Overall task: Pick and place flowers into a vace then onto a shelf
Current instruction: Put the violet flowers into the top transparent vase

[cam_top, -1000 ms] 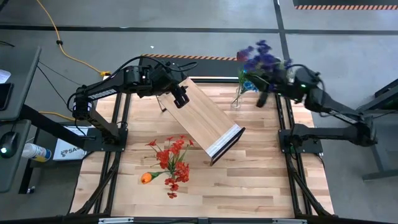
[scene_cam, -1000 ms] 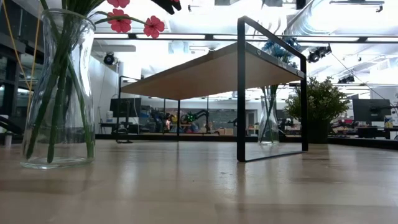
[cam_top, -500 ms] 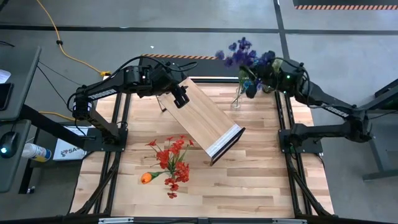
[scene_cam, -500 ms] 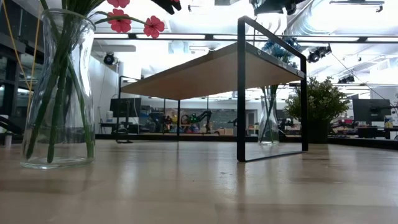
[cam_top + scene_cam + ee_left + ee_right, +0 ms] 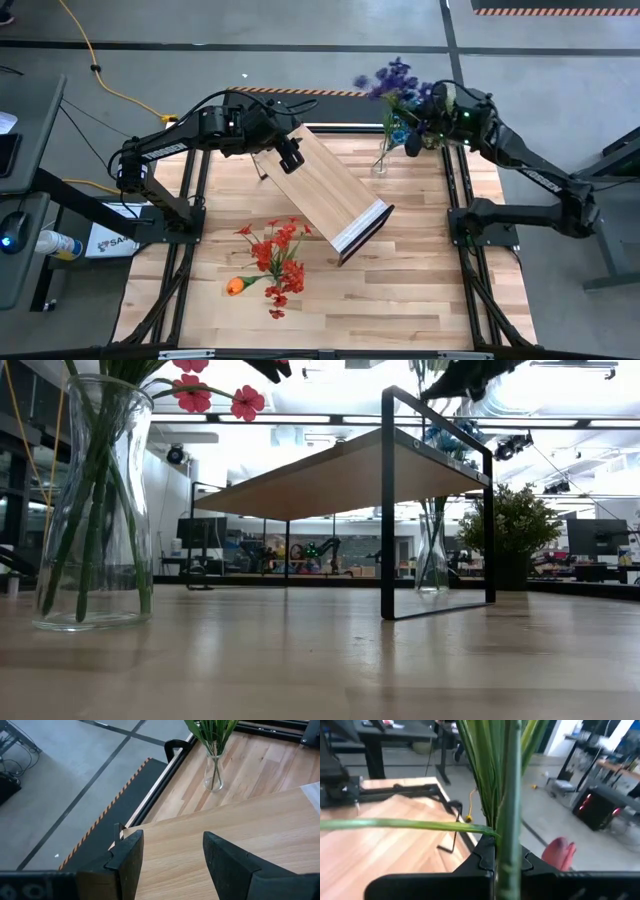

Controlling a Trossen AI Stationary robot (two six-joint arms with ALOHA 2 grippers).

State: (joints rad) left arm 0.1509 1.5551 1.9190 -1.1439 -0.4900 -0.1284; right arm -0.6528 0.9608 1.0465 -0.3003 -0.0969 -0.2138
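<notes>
Honestly, my left gripper hangs spread over the shelf, idle. Rightward, my right gripper clamps the purple flowers above the far vase; I fear stems missing its narrow mouth, tipping it.

Both arms are matte black with jointed tubular links on dark frame bases, black cables looped along the left arm, a small green light glowing on the right arm, and blunt, wedge-shaped black fingers.
</notes>
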